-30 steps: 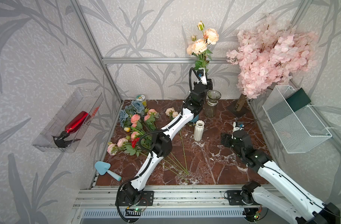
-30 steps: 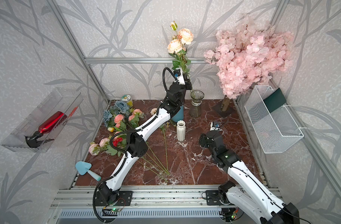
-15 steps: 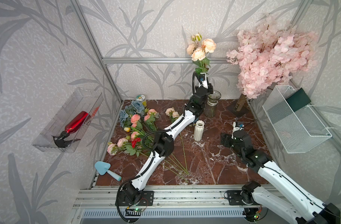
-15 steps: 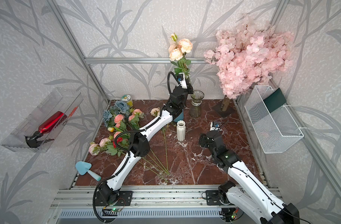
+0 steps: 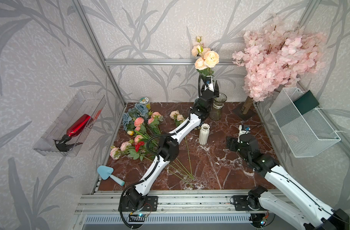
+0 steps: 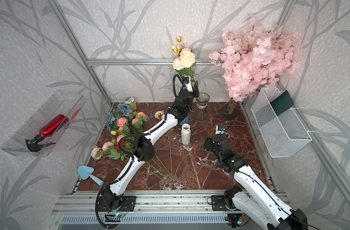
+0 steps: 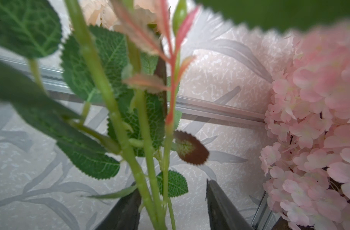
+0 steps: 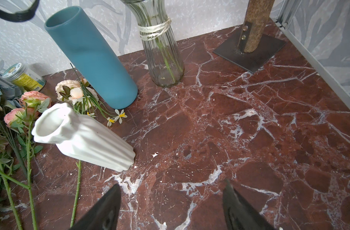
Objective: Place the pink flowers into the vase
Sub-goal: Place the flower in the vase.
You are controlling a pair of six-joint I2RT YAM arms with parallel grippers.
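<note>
Pink flowers [image 5: 207, 58] stand upright at the back of the table, their peach blooms high against the wallpaper in both top views [image 6: 185, 57]. Their green stems run down into the glass vase [image 5: 218, 107]; from the right wrist we see them inside its ribbed wall [image 8: 162, 49].

Our left gripper [image 5: 212, 86] sits just above the vase mouth, around the stems. From the left wrist its jaws are apart [image 7: 171, 187]. The stems [image 7: 144, 159] pass close by one finger and well clear of the other. We cannot tell whether they touch it.

Just beside the glass vase stands a teal cylinder vase [image 8: 90, 57], and nearer the middle a white ribbed vase [image 5: 204, 133]. Loose pink blooms [image 5: 138, 121] lie on the marble tabletop [image 5: 210, 169] to the left, next to dusty blue flowers [image 5: 140, 108].

Our right gripper [image 5: 231, 144] hangs low over bare marble on the right, well apart from the vases. Its jaws are spread with nothing between them [image 8: 170, 207]. A pink blossom tree [image 5: 275, 57] fills the back right corner.
</note>
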